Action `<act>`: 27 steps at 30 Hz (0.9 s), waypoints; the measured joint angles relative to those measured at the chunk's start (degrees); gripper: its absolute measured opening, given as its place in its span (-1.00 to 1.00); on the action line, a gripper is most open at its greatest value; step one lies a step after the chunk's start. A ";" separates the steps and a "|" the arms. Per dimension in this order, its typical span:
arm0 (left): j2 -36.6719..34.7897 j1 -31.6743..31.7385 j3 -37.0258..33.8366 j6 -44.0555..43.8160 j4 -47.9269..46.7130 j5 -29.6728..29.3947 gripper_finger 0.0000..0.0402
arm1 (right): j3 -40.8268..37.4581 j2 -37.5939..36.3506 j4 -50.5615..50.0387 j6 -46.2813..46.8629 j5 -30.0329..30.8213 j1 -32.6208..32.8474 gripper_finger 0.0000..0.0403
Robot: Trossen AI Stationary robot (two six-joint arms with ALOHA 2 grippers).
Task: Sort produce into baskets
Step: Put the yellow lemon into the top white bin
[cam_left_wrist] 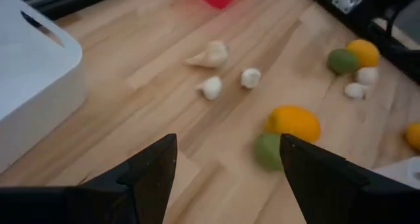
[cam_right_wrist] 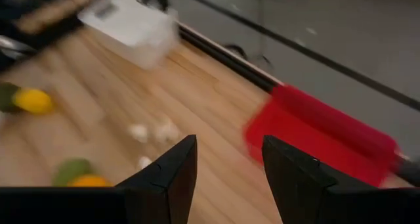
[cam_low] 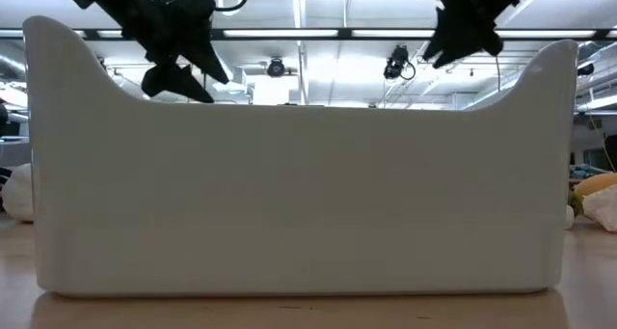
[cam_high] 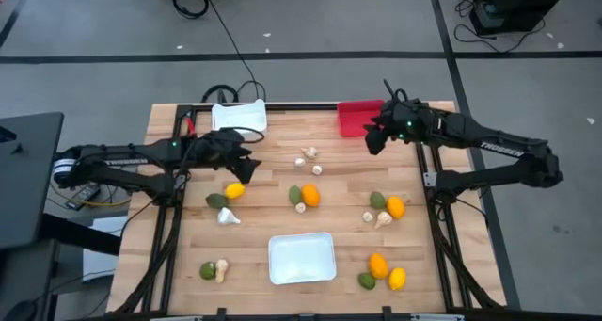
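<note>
I see the left hand (cam_high: 246, 161) open and empty beside a deep white bin (cam_high: 238, 119). The right hand (cam_high: 374, 137), fingers parted and empty, hangs by the red bin (cam_high: 356, 117); produce (cam_high: 309, 196) lies scattered across the desk (cam_high: 273, 217).

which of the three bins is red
The bin at the table's far edge, right by the right hand. The other two are white: a deep one at the far edge near the left arm, and a deep bin at the near edge.
</note>
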 joint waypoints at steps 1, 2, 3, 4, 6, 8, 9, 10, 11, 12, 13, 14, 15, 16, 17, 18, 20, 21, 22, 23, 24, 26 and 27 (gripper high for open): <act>0.01 0.00 0.00 0.32 -0.49 -0.12 0.36 | 0.36 0.04 -1.11 0.00 -0.56 -0.58 -0.09; 0.28 0.03 0.00 1.05 -0.98 -0.41 0.36 | 0.62 0.02 -2.02 -0.02 -1.51 -1.07 -0.09; 0.76 0.04 0.00 1.56 -1.20 -0.85 0.36 | 0.76 -0.02 -2.79 -0.29 -2.61 -1.51 -0.09; 1.16 0.04 0.00 1.71 -1.96 -1.45 0.36 | 0.79 -0.02 -3.22 -0.96 -3.49 -1.79 -0.09; 2.35 0.07 -0.07 1.38 -4.37 -2.26 0.36 | 0.79 0.00 -4.23 -2.22 -4.04 -2.21 -0.09; 4.09 0.15 -0.04 1.23 -5.67 -2.03 0.36 | 0.79 0.01 -4.88 -2.87 -4.10 -2.70 -0.09; 5.04 0.15 -0.07 1.22 -7.24 -1.23 0.36 | 0.79 0.09 -5.09 -2.86 -4.35 -2.83 -0.09; 6.07 0.15 -0.13 1.10 -8.27 0.08 0.36 | 0.79 0.19 -5.40 -2.82 -4.98 -2.88 -0.09; 7.10 0.15 -0.13 0.68 -8.67 1.59 0.36 | 0.79 0.31 -5.67 -2.80 -5.50 -2.87 -0.09; 8.10 0.15 -0.11 -0.34 -9.64 3.35 0.36 | 0.79 0.39 -5.74 -2.80 -6.02 -2.86 -0.09; 9.07 0.14 -0.11 -1.49 -10.97 5.27 0.36 | 0.79 0.54 -5.69 -2.72 -6.47 -2.67 -0.09; 9.90 0.13 -0.11 -2.94 -11.84 7.68 0.36 | 0.79 0.60 -5.72 -2.63 -7.01 -2.54 -0.09; 10.54 0.13 -0.11 -4.45 -12.40 9.99 0.36 | 0.79 0.75 -5.88 -2.66 -7.32 -2.39 -0.09; 10.94 0.13 -0.11 -5.85 -13.20 11.50 0.36 | 0.79 0.91 -5.95 -2.75 -7.32 -2.17 -0.09; 11.18 0.11 -0.11 -7.07 -14.19 12.48 0.36 | 0.79 0.96 -5.92 -2.78 -7.29 -1.91 -0.09; 11.35 0.11 -0.11 -8.13 -14.90 12.76 0.36 | 0.79 0.94 -5.89 -2.81 -7.10 -1.77 -0.09; 11.66 0.11 -0.11 -9.05 -16.14 12.18 0.36 | 0.79 0.94 -5.18 -3.22 -6.92 -1.65 -0.09; 11.69 0.13 -0.11 -9.16 -16.97 11.52 0.36 | 0.79 0.94 -4.60 -3.30 -6.96 -1.67 -0.09; 11.67 0.13 -0.11 -9.20 -17.66 11.27 0.36 | 0.79 0.94 -4.04 -3.26 -7.12 -1.67 -0.09; 11.65 0.13 -0.11 -9.20 -18.21 11.19 0.36 | 0.79 0.94 -3.53 -2.98 -7.35 -1.67 -0.09; 11.65 0.13 -0.11 -9.22 -19.04 11.12 0.36 | 0.79 1.03 -3.02 -2.67 -7.83 -1.67 -0.09; 11.65 0.12 -0.11 -10.09 -21.34 11.89 0.36 | 0.79 1.52 -2.34 -2.58 -10.22 -1.67 -0.09; 11.65 0.07 -0.11 -10.26 -22.67 12.97 0.37 | 0.78 1.93 -2.26 -2.78 -11.63 -1.67 -0.09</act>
